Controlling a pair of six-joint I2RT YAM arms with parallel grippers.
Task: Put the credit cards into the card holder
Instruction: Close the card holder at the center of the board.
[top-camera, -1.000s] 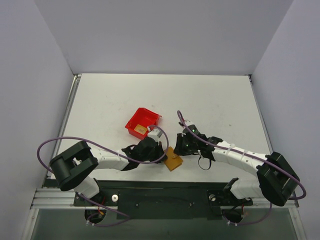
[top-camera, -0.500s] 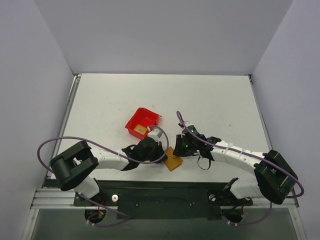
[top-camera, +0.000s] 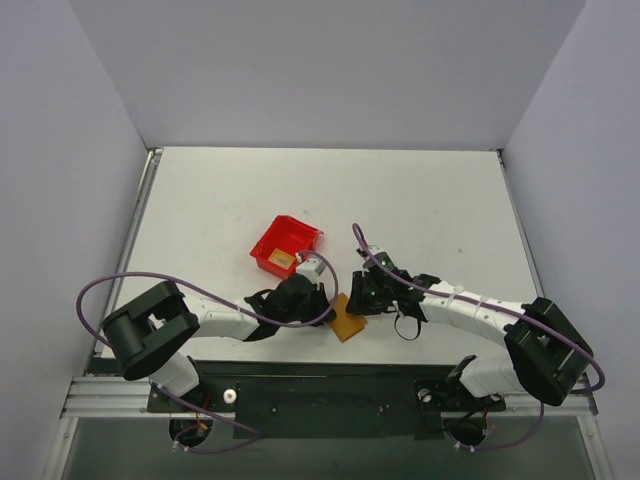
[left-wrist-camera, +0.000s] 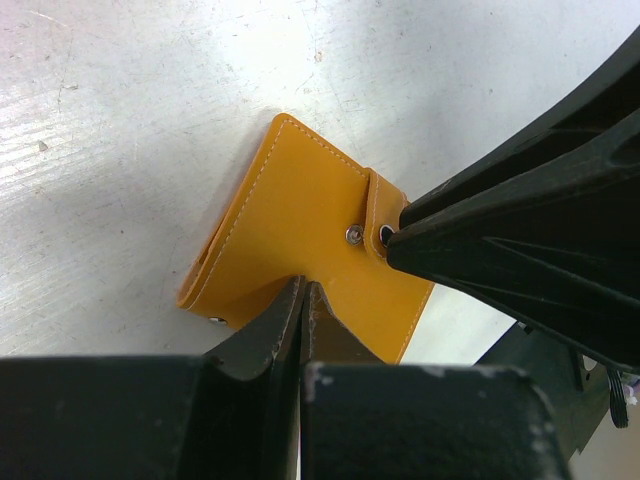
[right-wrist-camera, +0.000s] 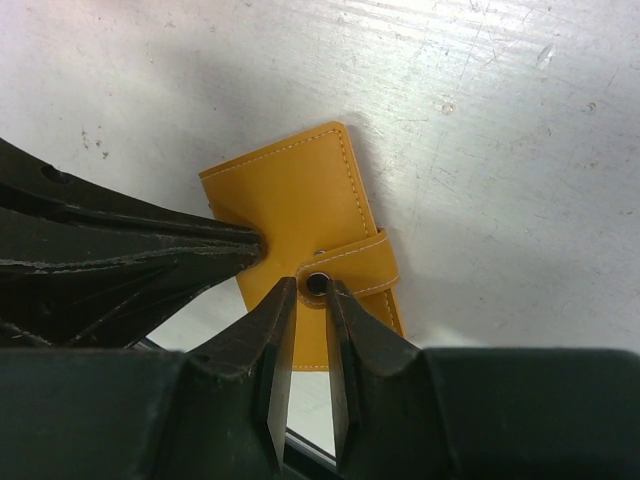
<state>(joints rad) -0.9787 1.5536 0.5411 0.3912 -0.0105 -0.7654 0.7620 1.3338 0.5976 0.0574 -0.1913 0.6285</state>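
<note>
Right gripper (right-wrist-camera: 312, 290), jaws narrowly apart, straddles the card holder (left-wrist-camera: 290, 210)'s snap tab (right-wrist-camera: 360, 260), probably to unsnap it; left gripper (left-wrist-camera: 303, 290), shut, presses on it near its edge to steady it.

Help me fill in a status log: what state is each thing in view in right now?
card holder: folded shut, flat on the table, strap across its cover.
left end effector: shut, tips on the card holder's edge.
right end effector: narrowly open, tips flanking the strap's snap end.
red bin: upright, what looks like a credit card inside.
</note>
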